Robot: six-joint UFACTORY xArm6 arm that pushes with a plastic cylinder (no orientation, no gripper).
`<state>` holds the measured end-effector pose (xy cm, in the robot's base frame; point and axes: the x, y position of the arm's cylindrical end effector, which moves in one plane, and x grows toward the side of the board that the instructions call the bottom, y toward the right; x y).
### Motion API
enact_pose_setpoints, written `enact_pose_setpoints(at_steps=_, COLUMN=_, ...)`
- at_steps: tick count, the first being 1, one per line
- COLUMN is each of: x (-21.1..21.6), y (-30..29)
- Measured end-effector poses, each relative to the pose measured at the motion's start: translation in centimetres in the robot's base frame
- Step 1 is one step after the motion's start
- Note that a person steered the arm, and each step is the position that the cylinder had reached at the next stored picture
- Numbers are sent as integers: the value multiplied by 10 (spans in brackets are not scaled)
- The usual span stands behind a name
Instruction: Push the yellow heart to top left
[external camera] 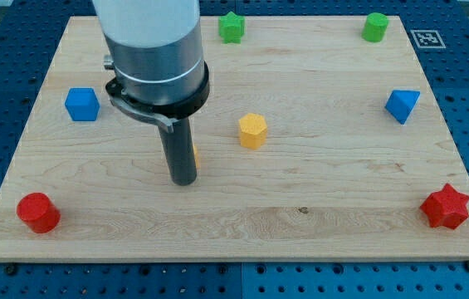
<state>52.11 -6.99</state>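
Observation:
My tip (pixel 184 179) rests on the wooden board (pixel 300 216), left of centre. Only a thin yellow sliver (pixel 194 153) shows at the rod's right edge, just above the tip; it is a yellow block almost wholly hidden behind the rod, and its shape cannot be made out. A yellow hexagonal block (pixel 252 130) stands apart, to the right of the rod. The arm's wide grey body covers the board's upper left-centre.
A blue cube (pixel 82 105) is at the left and a red cylinder (pixel 38 213) at the bottom left. A green star (pixel 232 27) and a green cylinder (pixel 375 26) sit along the top. A blue triangular block (pixel 402 105) is at the right and a red star (pixel 446 207) at the bottom right.

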Motion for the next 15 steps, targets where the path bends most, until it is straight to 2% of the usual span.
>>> enact_pose_setpoints(at_steps=3, x=-82, y=-1)
enact_pose_setpoints(at_steps=6, x=-189, y=-1)
enact_pose_setpoints(at_steps=7, x=-229, y=-17)
enact_pose_setpoints(at_steps=8, x=-251, y=-66)
enact_pose_setpoints(at_steps=9, x=-235, y=-66)
enact_pose_setpoints(at_steps=11, x=-181, y=33)
enact_pose_setpoints(at_steps=12, x=-182, y=21)
enact_pose_setpoints(at_steps=14, x=-201, y=-76)
enact_pose_setpoints(at_steps=15, x=-200, y=-80)
